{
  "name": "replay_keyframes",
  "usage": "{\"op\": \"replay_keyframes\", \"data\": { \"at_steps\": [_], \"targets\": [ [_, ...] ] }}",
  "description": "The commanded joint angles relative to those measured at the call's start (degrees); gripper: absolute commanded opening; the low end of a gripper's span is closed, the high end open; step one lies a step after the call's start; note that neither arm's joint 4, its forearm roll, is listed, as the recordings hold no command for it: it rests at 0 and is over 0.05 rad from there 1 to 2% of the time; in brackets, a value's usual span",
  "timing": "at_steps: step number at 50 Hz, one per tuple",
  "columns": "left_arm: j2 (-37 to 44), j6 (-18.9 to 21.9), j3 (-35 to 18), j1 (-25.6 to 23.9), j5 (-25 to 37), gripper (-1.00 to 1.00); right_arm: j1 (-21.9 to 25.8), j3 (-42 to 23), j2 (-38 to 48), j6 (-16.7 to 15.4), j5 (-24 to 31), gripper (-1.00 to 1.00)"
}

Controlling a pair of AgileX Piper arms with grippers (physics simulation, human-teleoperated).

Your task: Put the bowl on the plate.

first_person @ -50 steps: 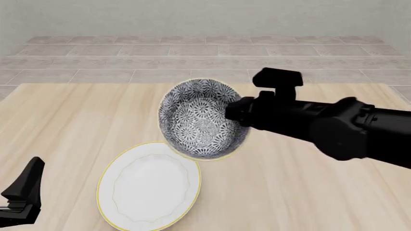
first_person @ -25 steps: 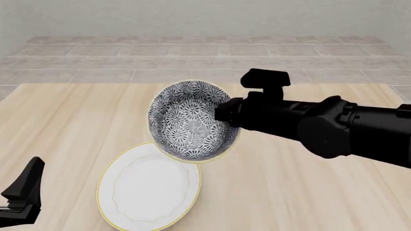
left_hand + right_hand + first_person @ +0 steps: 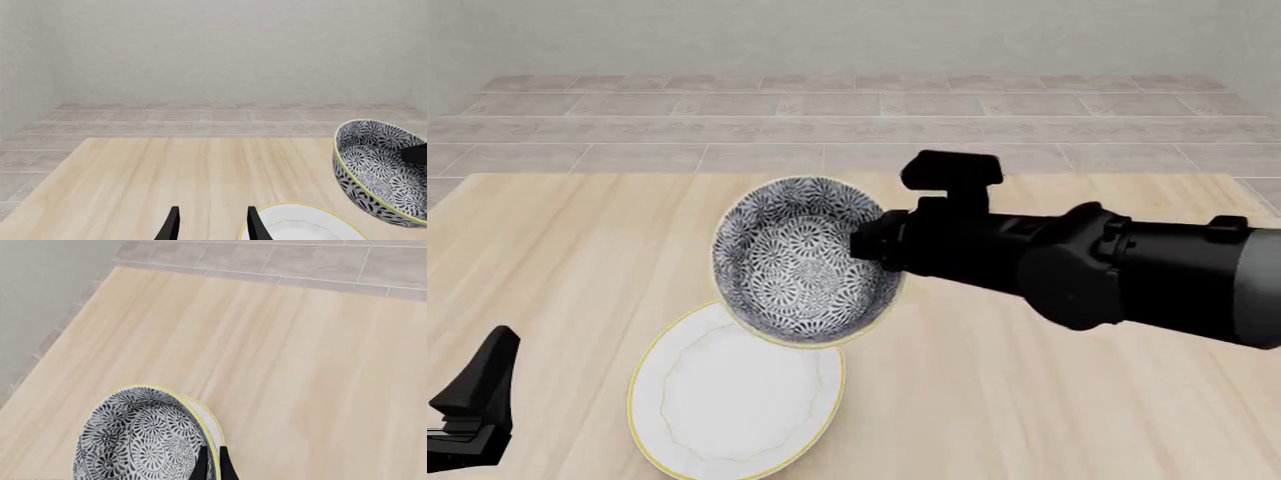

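The patterned bowl [image 3: 798, 262] hangs tilted in the air, its opening facing the front camera. My right gripper [image 3: 865, 247] is shut on its right rim, and the right wrist view shows the fingers [image 3: 202, 466] pinching that rim of the bowl [image 3: 137, 440]. The white plate [image 3: 737, 392] lies flat on the table, and the bowl's lower edge overlaps the plate's far rim in the front view. My left gripper [image 3: 474, 398] rests at the front left, away from both. Its fingers [image 3: 172, 226] stand apart, open and empty, with the plate [image 3: 300, 226] and bowl [image 3: 377, 170] to one side.
The light wooden table [image 3: 1068, 400] ends at a far edge, with a tiled floor [image 3: 827, 120] and a grey wall beyond. The right arm's dark body [image 3: 1094, 265] stretches across the right half of the table.
The right arm has carried the bowl leftward and nearer, so it now overlaps the plate's far rim more. The left gripper has not moved.
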Motion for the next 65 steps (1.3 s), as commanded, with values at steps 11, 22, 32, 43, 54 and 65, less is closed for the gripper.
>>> {"op": "replay_keyframes", "data": {
  "at_steps": [11,22,32,43,54,65],
  "targets": [
    [0.0,0.0,0.0,0.0,0.0,1.0,2.4,-1.0,2.1,1.2,-1.2,-1.0],
    [0.0,0.0,0.0,0.0,0.0,1.0,3.4,-1.4,2.9,1.7,-1.9,-1.0],
    [0.0,0.0,0.0,0.0,0.0,1.0,3.7,-1.5,3.8,2.0,-2.5,-1.0],
    [0.0,0.0,0.0,0.0,0.0,1.0,4.4,-2.1,5.3,2.6,-3.3,-1.0],
    [0.0,0.0,0.0,0.0,0.0,1.0,5.1,-2.0,6.1,3.1,-3.9,-1.0],
    [0.0,0.0,0.0,0.0,0.0,1.0,5.6,-1.8,6.9,3.3,-4.6,-1.0]
  ]
}}
